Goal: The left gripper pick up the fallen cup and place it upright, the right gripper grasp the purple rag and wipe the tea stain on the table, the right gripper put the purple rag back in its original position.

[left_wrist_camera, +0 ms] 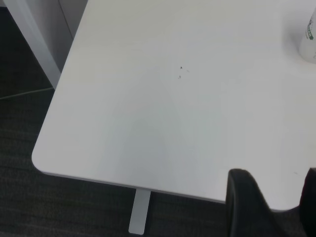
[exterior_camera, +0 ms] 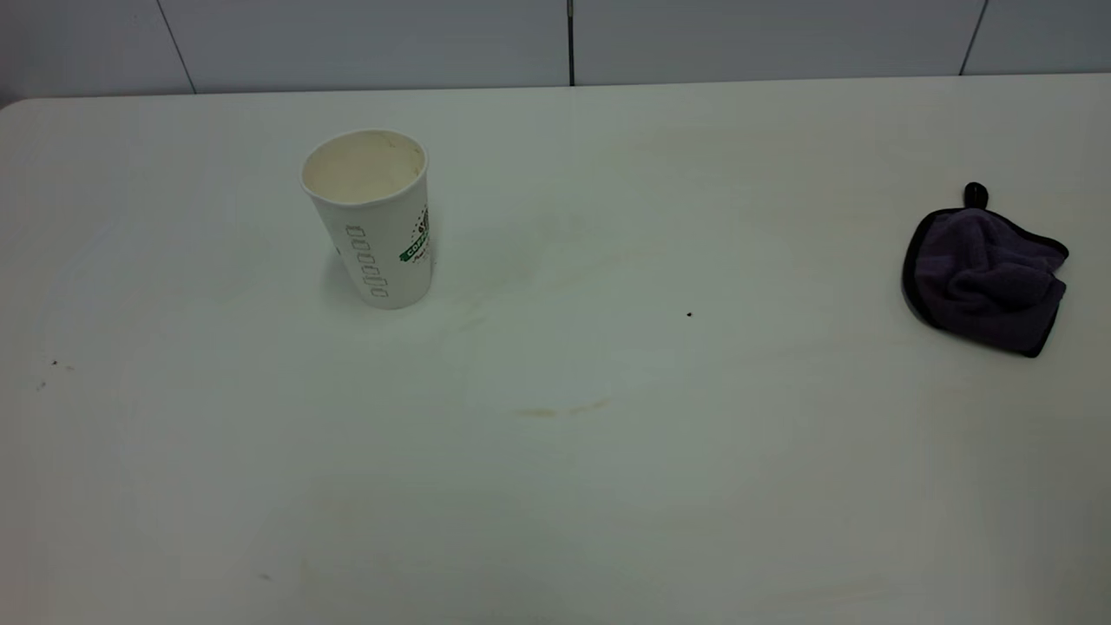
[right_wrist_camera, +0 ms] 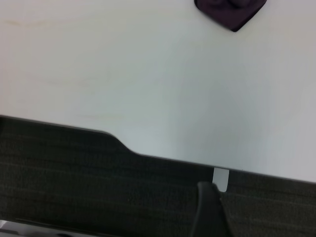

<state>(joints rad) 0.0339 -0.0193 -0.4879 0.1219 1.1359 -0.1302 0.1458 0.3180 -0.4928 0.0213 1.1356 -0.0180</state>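
Cup (exterior_camera: 371, 217) stands upright at upper left, purple rag (exterior_camera: 985, 273) lies bunched at far right, and we see only faint brown smears of tea stain (exterior_camera: 555, 410) on the table (exterior_camera: 174, 486). Any residue risks drying in. Wrist views alone show the left gripper (left_wrist_camera: 269, 207) spread, holding nothing; we cannot tell the right gripper's (right_wrist_camera: 210, 212) state.

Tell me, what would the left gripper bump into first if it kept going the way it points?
Probably the bare table. The left gripper hangs past the table's edge, aiming down at open tabletop; the cup stands well off to one side.
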